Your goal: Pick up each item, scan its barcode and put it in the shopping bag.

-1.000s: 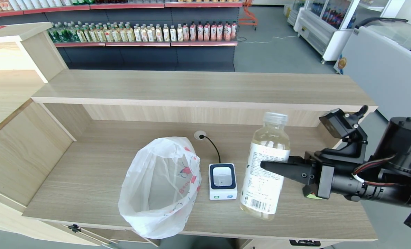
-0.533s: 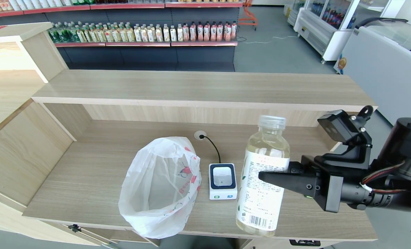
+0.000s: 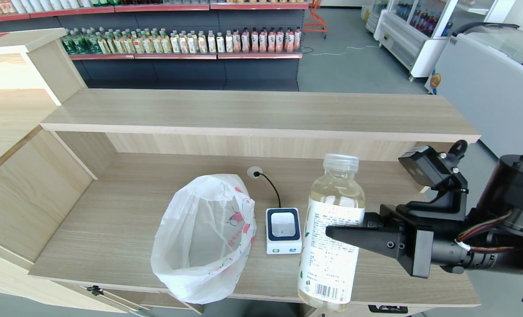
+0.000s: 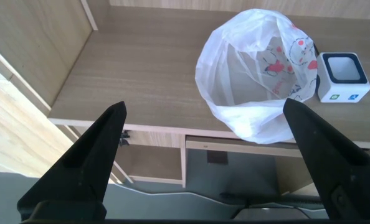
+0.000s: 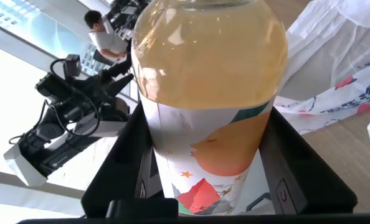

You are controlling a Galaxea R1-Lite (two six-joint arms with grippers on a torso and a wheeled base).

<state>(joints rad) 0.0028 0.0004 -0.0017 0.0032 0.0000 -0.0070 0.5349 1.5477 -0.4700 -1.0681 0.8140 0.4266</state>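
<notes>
Our right hand [image 3: 338, 232] is closed around the bottle [image 3: 334, 207], holding it upright, just right of the scanner [image 3: 283, 230]. Our left hand [image 4: 203, 107] is spread wide and empty, facing the open shopping bag [image 3: 202, 237] on the counter [image 3: 112, 229].

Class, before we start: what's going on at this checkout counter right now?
The right claw holds a drink bottle upright beside the scanner, with its barcode near the base facing the head camera, not the scanner. The open shopping bag stands on the counter, left of the scanner, with nothing seen inside. The left claw hangs open, holding nothing.
</notes>
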